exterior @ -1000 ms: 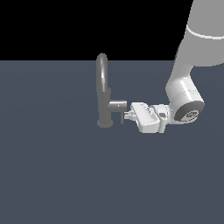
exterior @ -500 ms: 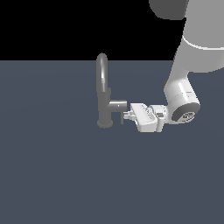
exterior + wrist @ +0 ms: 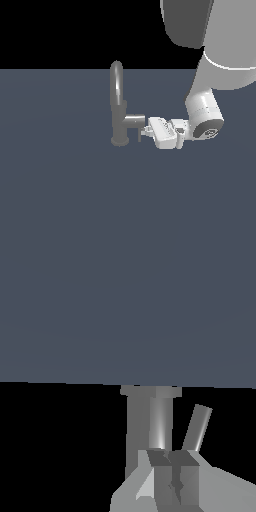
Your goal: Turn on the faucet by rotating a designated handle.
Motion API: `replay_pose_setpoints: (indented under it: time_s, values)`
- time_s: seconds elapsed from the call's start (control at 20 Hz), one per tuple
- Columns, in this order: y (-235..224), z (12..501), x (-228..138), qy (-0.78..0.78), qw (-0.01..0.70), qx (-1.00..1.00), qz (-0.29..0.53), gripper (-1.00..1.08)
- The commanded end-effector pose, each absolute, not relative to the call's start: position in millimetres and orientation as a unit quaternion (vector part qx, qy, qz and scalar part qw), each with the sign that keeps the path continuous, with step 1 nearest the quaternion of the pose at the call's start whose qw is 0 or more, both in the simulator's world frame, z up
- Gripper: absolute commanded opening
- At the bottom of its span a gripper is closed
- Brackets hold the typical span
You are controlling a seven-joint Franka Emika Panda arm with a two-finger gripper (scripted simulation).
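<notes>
Beside the small grey metallic faucet with its tall arched spout, the white two-fingered gripper is reaching in horizontally from the exterior view's right, its tips just below the end of the stubby side cylinder. Fingers are pressing together with nothing between them, per the wrist view, where the thin grey lever handle is leaning just beside the fingertips. My judgement: the step is pushing that lever around the cylinder's axis, so contact should stay near the rod's outer end, sweeping steadily. The flat dark blue-grey floor is lying open all round; only the spout is standing close.
</notes>
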State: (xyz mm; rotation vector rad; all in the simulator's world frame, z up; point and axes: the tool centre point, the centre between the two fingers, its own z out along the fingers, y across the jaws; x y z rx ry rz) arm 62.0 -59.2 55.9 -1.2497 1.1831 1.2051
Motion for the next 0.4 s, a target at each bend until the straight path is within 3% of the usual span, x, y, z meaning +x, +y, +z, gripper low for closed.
replay_pose_setpoints:
  time_s: [0.0,0.35]
  values:
    - [-48.3,42.0,61.5,0.489,0.491,-0.511,0.508,-1.0]
    - [-45.2,35.1,70.8,0.49,0.489,-0.51,0.51,-1.0]
